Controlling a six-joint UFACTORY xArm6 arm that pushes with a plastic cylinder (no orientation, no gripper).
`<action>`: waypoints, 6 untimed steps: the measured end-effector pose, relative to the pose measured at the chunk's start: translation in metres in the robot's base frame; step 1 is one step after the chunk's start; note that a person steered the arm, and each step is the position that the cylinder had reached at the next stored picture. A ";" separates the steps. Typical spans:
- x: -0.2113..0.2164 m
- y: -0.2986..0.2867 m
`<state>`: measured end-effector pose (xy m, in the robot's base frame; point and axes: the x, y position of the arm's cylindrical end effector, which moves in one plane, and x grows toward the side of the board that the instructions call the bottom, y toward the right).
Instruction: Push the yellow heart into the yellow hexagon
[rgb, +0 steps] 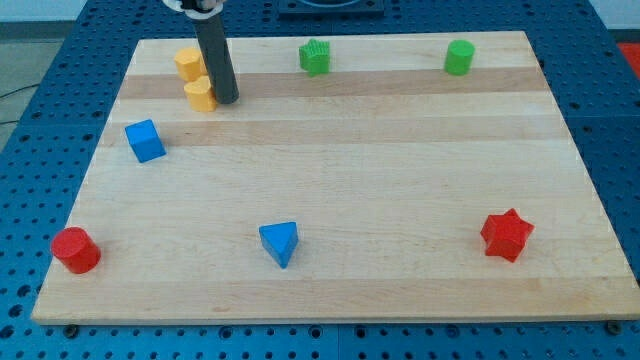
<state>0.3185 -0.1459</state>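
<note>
The yellow heart (200, 95) lies near the view's top left on the wooden board (330, 180). The yellow hexagon (187, 62) sits just above and slightly left of it, a small gap between them. My tip (226, 99) rests on the board right beside the heart's right side, touching or nearly touching it. The dark rod rises from there toward the view's top.
A blue cube (145, 140) lies below left of the heart. A green star (315, 56) and a green cylinder (459, 57) sit along the top edge. A red cylinder (76, 249), a blue triangle (280, 243) and a red star (507, 235) lie near the bottom.
</note>
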 end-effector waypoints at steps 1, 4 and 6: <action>0.071 -0.001; -0.006 -0.034; -0.008 0.008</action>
